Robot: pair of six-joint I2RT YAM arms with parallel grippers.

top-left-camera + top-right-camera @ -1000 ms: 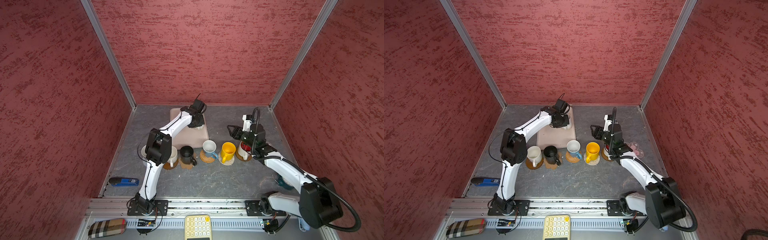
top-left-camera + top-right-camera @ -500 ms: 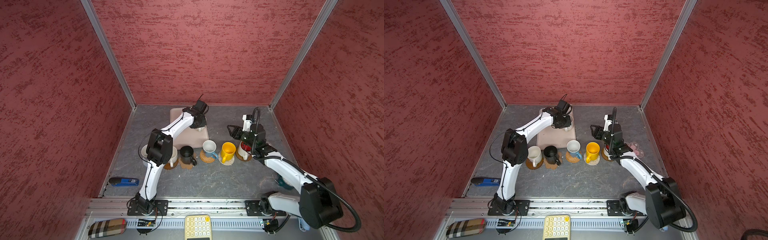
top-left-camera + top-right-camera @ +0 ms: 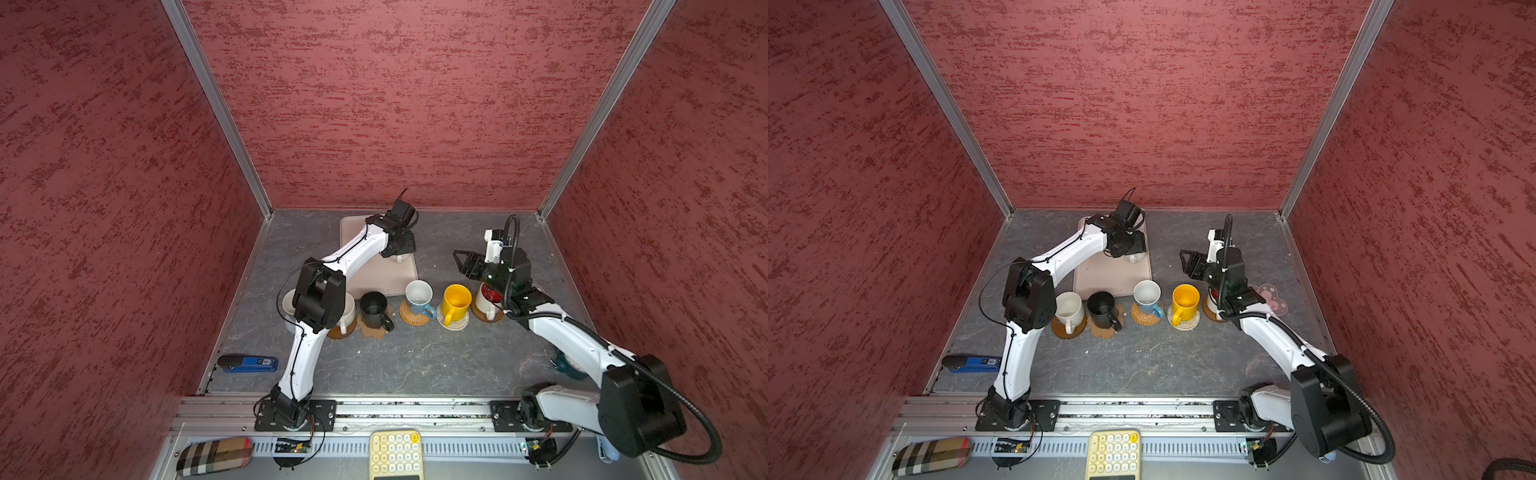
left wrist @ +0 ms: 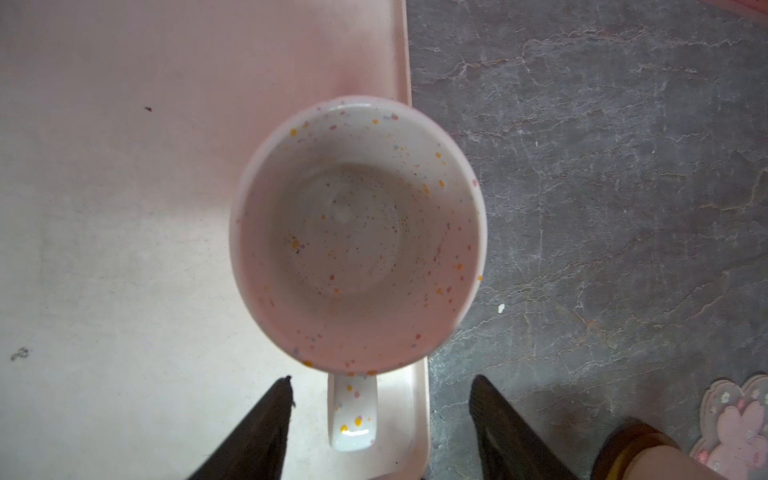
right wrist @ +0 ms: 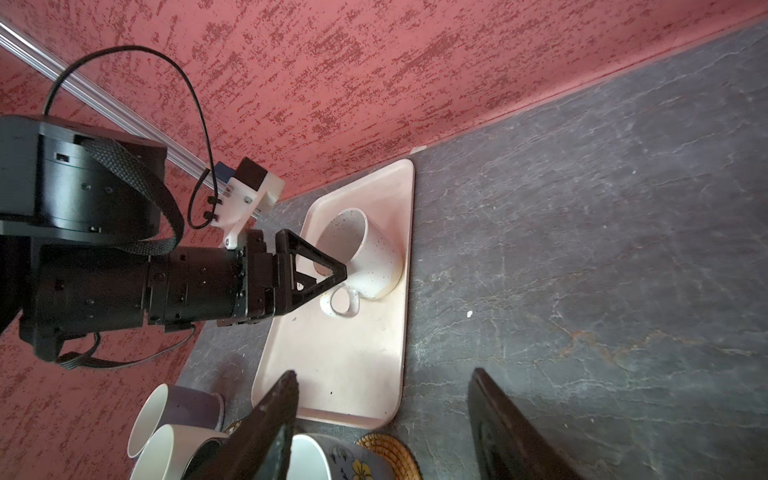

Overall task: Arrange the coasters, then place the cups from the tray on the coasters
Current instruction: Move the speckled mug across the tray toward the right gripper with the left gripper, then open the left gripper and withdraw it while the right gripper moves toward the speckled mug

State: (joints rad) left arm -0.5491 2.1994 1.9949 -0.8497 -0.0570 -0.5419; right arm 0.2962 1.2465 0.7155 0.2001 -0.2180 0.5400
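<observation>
Tray (image 3: 386, 279) is lying at the back of the table (image 3: 415, 361), and I am seeing one speckled white cup (image 4: 357, 237) standing on it, near its corner. My left gripper (image 4: 382, 380) is hanging open, fingers (image 4: 257, 432) on each side of the cup's handle (image 4: 353, 415). My right gripper (image 5: 384, 373) is hanging open over the table.

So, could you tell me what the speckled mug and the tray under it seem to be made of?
The speckled mug looks like glazed ceramic: glossy, with a bright highlight on its handle and coloured flecks. The tray is probably moulded plastic: matt cream, smooth rounded corners, low rim.
</observation>
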